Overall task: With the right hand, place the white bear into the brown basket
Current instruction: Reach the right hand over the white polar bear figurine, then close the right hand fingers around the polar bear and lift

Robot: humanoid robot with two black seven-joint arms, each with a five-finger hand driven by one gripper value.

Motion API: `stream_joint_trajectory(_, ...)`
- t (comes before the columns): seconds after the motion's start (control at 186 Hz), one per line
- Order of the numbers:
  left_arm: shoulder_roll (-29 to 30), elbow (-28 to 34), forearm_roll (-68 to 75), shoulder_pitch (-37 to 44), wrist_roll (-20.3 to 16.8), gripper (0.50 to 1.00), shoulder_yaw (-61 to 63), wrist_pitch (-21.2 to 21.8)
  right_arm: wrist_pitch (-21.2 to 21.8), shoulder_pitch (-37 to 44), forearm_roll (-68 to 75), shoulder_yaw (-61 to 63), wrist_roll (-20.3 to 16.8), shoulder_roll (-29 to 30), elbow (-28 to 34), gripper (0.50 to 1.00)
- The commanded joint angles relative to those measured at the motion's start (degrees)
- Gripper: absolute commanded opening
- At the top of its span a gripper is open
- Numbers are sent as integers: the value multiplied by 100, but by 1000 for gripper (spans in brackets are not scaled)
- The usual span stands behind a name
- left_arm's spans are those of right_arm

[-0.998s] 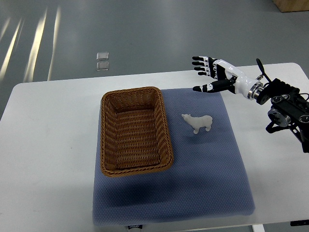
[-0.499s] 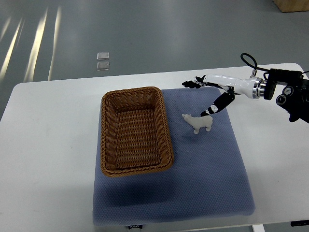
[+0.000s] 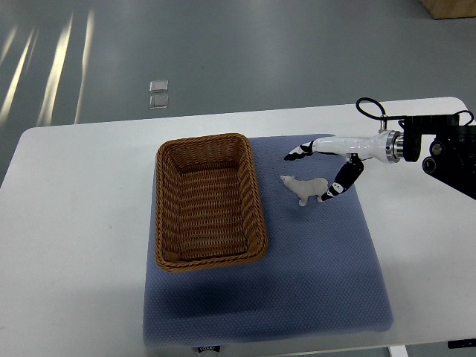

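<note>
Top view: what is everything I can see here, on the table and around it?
wicker basket: 1, brown, on the left part of the mat, nothing in it
toy polar bear: 1, white, standing on the mat right of the basket
mat: 1, blue-grey, covering the middle of the table
table: 1, white, under everything
small clear squares: 2, pale, on the grey floor beyond the table
right hand: 1, white with black fingertips, reaching in from the right, fingers spread around the bear, not gripping it
left hand: not in view
</note>
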Motion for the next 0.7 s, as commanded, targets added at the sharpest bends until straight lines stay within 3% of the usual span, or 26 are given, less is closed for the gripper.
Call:
stream_joint_trajectory(0.0,0,-13,4,0,9,1000,5,6,-117,4,-77,-136,-17,16,-20,893)
stream_joint_trajectory(0.306,0,-13,4,-9,0,1000,5,-3,-328,-5,-112,-339,-166,42,-47,852)
stream_joint_trajectory(0.397,0,-13,-5,-9,0,1000,5,6,-389,-5,-112,-347,-184,51,-55,809)
stream_joint_trajectory(0.692,0,-4,4,-26,0,1000,5,6,-486,21,-244,-541,-228,174,-55,809)
